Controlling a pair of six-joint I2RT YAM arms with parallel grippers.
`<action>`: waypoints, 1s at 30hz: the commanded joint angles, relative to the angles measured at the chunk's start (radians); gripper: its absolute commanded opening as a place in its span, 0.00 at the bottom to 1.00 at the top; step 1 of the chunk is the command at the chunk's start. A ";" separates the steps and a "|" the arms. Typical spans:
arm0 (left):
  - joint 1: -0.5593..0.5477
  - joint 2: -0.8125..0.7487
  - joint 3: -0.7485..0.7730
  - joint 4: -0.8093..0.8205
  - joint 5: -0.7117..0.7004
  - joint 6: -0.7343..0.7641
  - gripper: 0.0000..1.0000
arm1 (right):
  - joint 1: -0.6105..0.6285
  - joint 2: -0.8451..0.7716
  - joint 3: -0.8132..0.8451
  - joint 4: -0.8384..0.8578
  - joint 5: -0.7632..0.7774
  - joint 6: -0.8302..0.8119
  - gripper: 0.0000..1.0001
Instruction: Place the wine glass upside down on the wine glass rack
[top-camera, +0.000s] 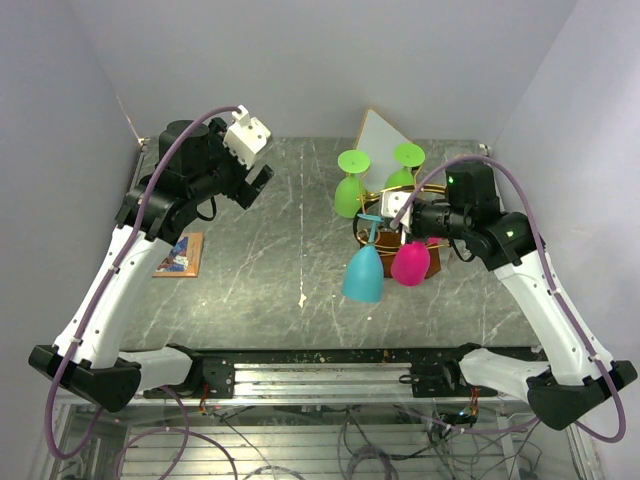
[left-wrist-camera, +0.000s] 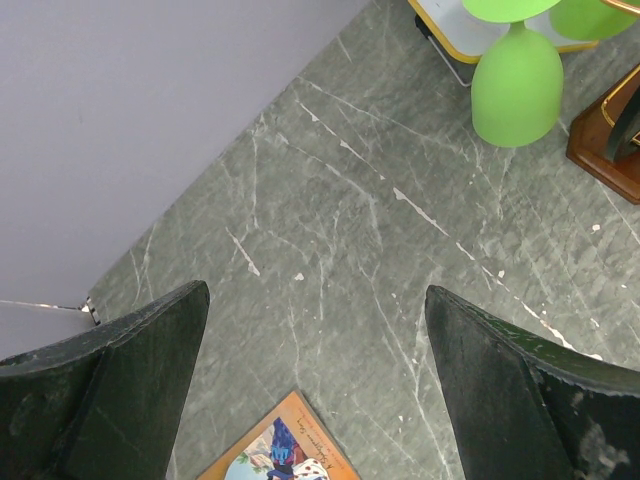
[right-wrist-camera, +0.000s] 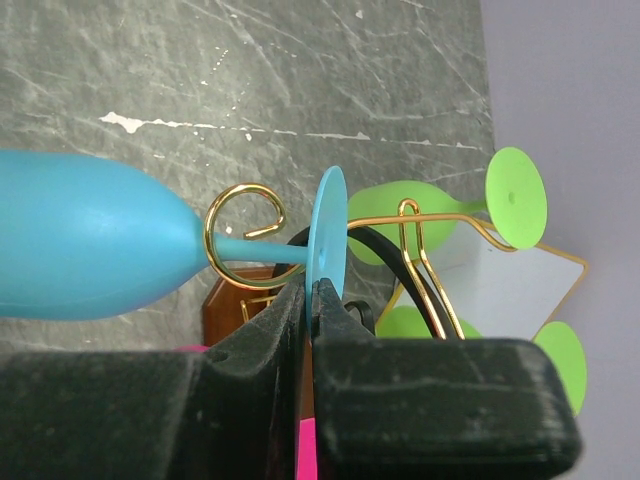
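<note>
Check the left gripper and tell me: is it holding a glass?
No, the left gripper stands wide open, with only table seen between its jaws.

Orange-edged picture card (top-camera: 180, 254) on grey marbled table (top-camera: 270, 230), white gold-edged panel (top-camera: 383, 135) at back

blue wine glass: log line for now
right claw shut on blue wine glass foot | stem in gold wire rack curl | left claw open

wine glass (right-wrist-camera: 85, 250), stem in rack (right-wrist-camera: 225, 300) curl
</note>
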 joint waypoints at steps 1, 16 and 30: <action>-0.001 -0.009 0.001 0.031 0.015 0.003 0.99 | 0.008 0.006 0.005 0.074 -0.057 0.032 0.02; -0.001 0.012 0.013 0.033 0.012 0.002 1.00 | 0.082 0.043 0.003 0.096 0.004 0.009 0.06; -0.001 0.022 0.014 0.037 0.001 0.010 1.00 | 0.093 0.003 -0.013 0.045 -0.015 -0.112 0.00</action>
